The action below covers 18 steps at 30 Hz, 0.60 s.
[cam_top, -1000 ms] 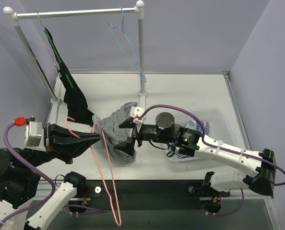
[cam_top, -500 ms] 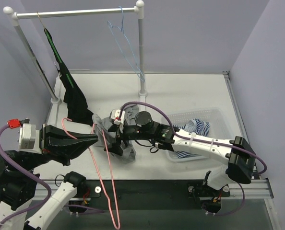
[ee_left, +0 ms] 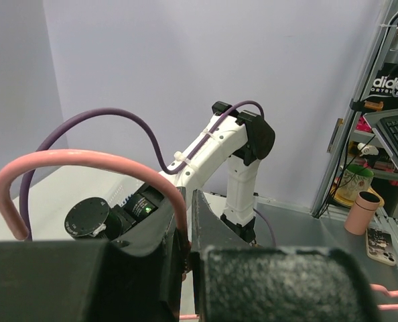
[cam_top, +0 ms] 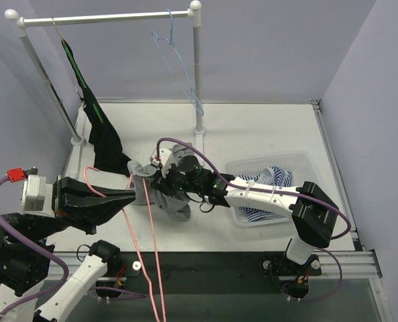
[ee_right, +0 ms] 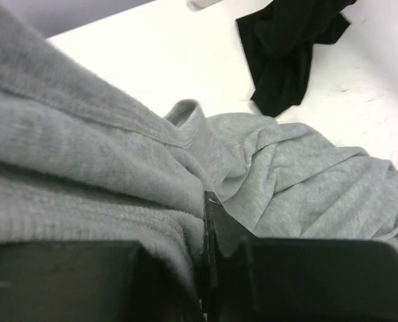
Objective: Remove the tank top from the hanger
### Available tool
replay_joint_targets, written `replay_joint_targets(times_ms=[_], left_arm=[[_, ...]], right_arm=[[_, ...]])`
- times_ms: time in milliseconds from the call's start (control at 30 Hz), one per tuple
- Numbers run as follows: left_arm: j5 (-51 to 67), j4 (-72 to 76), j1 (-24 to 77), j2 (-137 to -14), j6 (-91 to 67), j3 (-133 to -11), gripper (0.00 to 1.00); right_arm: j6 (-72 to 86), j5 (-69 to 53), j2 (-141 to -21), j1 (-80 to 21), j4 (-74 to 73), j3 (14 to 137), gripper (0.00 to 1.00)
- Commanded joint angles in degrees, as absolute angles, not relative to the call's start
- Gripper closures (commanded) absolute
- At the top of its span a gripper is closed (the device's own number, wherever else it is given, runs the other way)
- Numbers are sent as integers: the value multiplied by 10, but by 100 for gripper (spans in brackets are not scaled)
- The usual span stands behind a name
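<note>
Two arms: both reach in over the white table (cam_top: 266, 127); their tips are left of centre, at the front, the left well above the right.
Left gripper (cam_top: 130, 194): fingers closed on the wire of the pink hanger (ee_left: 85, 159). The left wrist view shows the wire pinched between the two black pads.
Pink hanger, position: held high over the front of the table. The hook curves up on the left of the left gripper, and the long wire body runs toward the near edge and past it.
Tank top (ee_right: 286, 168): grey knit, bunched in a heap on the table well below the left gripper's tip. Whether a strap is looped on the hanger wire cannot be told.
Right gripper (ee_right: 206, 208): fingers closed, with a fold of the grey fabric clamped between them. The rest of the cloth spreads out beyond the tips.
Basket (cam_top: 266, 159): white mesh, on the table on the right, beside the right arm's forearm.
Basket contents: striped blue-and-white cloth (cam_top: 279, 178).
Black garment (cam_top: 105, 141): hangs from the rail at far left; its lower end rests on the table just behind the tank top.
Blue hanger (cam_top: 164, 41): bare wire, hooked on the rail near the right post.
Rail (cam_top: 112, 17): white bar on two white posts at the far side of the table.
</note>
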State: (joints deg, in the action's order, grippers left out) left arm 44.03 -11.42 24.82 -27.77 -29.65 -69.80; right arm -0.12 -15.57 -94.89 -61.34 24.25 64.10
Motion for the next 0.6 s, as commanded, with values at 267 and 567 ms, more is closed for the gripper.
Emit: replay_joint_targets(times_ms=[267,567], left_arm=[[465,-36,249,-238,-415,-688,100],[462,-61,248,-209,-422,-707,100]], right_arm=[[18,-28,-882,-559,244,696,100],[12,-17,-879,-552,122,820,100]])
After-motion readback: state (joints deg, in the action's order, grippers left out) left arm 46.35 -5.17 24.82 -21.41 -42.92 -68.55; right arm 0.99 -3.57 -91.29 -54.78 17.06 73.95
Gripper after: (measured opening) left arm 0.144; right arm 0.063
